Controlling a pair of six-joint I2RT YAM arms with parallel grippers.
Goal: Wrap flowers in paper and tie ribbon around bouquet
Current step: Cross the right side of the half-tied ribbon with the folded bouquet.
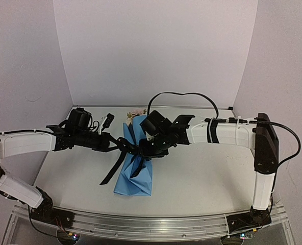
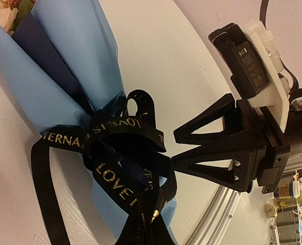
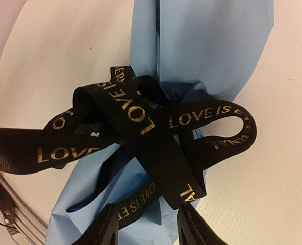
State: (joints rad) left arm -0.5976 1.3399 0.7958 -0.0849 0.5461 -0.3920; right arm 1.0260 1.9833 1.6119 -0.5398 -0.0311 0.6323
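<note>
A white table (image 1: 207, 173) is sitting inside pale backdrop walls (image 1: 156, 51), with a metal rail (image 1: 151, 223) running along its near edge. The bouquet (image 1: 136, 176) is lying near the middle of the table, its wide end pointing toward the arms' bases and its narrow top pointing away. The flowers (image 1: 136, 113) are peeking out at the far end as a few pale rose heads. The paper (image 2: 64, 56) is showing light blue outside, with a dark navy fold inside.

The ribbon (image 3: 141, 127), black with gold lettering reading LOVE IS ETERNAL, is crossing the bouquet's pinched waist in several overlapping loops. One loose tail is trailing onto the table to the left of the paper.

Both arms are reaching in from opposite sides and meeting over that waist, so in the overhead view they are hiding the knot and much of the bouquet's upper half. The left gripper (image 1: 126, 146) is closed. In its wrist view, bunched ribbon strands are running straight down into its pinch at the bottom edge. The right gripper (image 2: 174, 149) is facing it just beside the knot, with its jaws standing apart. Its fingers (image 3: 107, 229) are straddling one ribbon band without pressing on it.

A black cable (image 1: 181, 94) is arching above the right arm, over the far side of the table.
</note>
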